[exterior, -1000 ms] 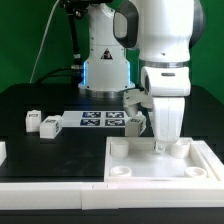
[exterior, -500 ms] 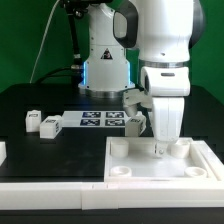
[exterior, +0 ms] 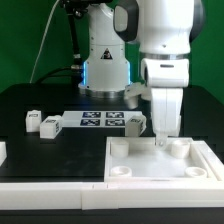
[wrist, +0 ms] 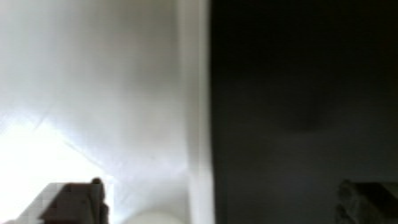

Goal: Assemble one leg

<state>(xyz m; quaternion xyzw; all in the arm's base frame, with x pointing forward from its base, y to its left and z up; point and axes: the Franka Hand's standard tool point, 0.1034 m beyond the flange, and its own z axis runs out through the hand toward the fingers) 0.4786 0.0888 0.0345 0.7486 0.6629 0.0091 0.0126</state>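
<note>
The large white panel [exterior: 160,168] with round corner sockets lies at the front, towards the exterior view's right. My gripper [exterior: 161,139] points straight down over its far edge, between the two far sockets. In the wrist view the gripper [wrist: 217,198] is open and empty, with dark fingertips [wrist: 71,200] set wide apart over the panel's edge [wrist: 125,100] and the black table [wrist: 302,100]. Three small white legs with tags lie on the table: two [exterior: 33,121] [exterior: 50,125] at the exterior view's left and one [exterior: 136,122] just behind the gripper.
The marker board [exterior: 100,120] lies on the black table between the legs. The robot base [exterior: 105,60] stands behind it. A white block edge [exterior: 3,150] shows at the exterior view's far left.
The gripper has risen slightly above the panel's far edge. The legs and the panel have not moved.
</note>
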